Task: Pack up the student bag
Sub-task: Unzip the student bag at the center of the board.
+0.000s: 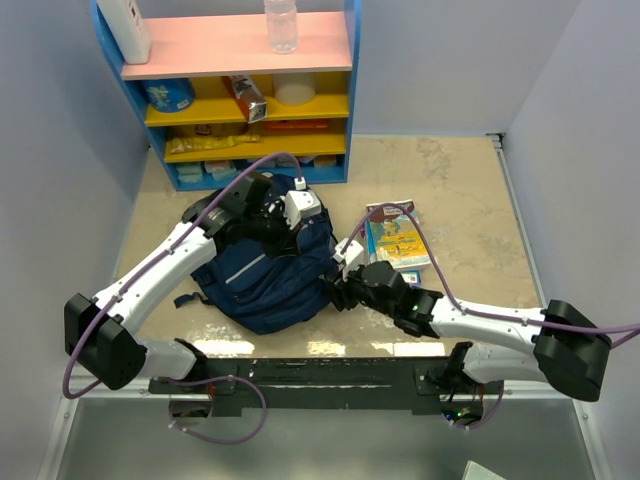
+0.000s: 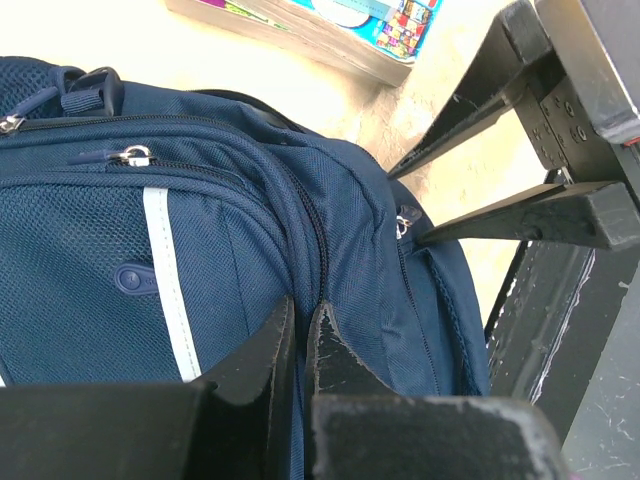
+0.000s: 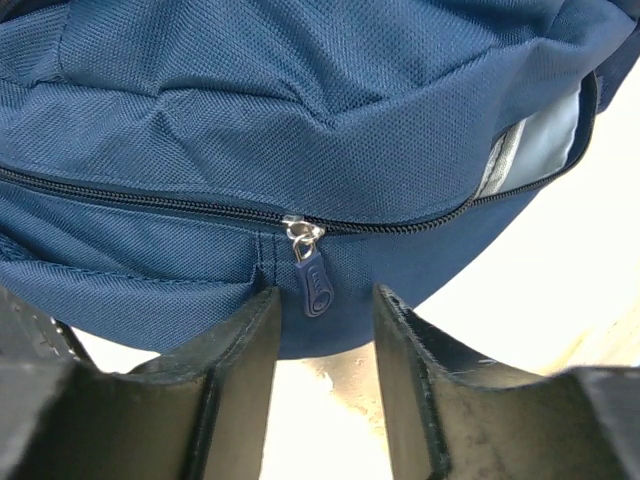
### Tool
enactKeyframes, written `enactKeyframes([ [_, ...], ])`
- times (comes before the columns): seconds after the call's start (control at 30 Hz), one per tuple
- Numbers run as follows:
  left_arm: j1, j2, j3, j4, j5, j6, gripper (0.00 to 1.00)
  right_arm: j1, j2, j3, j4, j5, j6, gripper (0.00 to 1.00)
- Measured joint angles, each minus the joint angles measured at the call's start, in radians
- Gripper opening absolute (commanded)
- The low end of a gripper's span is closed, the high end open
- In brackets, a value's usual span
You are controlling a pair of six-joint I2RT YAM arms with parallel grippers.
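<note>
Partly open, the right pincer (image 3: 323, 300) straddles a zip pull (image 3: 313, 283) without yet gripping it, seemingly poised to open the student bag (image 1: 265, 275), which lies on the tabletop (image 1: 470, 230) while the left pincer (image 2: 303, 308), pressed together on a fabric fold, apparently steadies it.

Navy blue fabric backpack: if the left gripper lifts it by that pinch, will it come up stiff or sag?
Probably sags: the navy blue fabric backpack lies slumped and creased, so it looks floppy. The left gripper pinches only a fold, so fabric would likely tent up first. The woven cloth looks grippy, not slippery.
</note>
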Motion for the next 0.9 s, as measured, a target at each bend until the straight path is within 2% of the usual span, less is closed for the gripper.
enactKeyframes([
  [0.4,0.000,0.000,0.000,0.000,0.003,-0.001,0.00,0.006,0.012,-0.005,0.043,0.060,0.027,0.40],
  [0.53,0.000,0.000,0.000,-0.001,0.004,-0.003,0.00,0.006,0.045,-0.004,0.069,0.074,0.032,0.27],
  [0.57,0.000,0.000,0.000,-0.002,0.003,-0.003,0.00,0.006,0.050,-0.004,0.070,0.075,0.034,0.19],
  [0.63,0.000,0.000,0.000,-0.002,0.003,-0.003,0.00,0.006,0.055,-0.003,0.069,0.077,0.035,0.10],
  [0.77,0.000,0.000,0.000,0.014,0.003,-0.004,0.00,0.011,0.040,0.003,0.047,0.076,0.040,0.02],
  [0.9,0.000,0.006,0.000,0.035,0.009,-0.013,0.00,0.013,-0.031,0.025,-0.034,0.090,0.042,0.00],
])
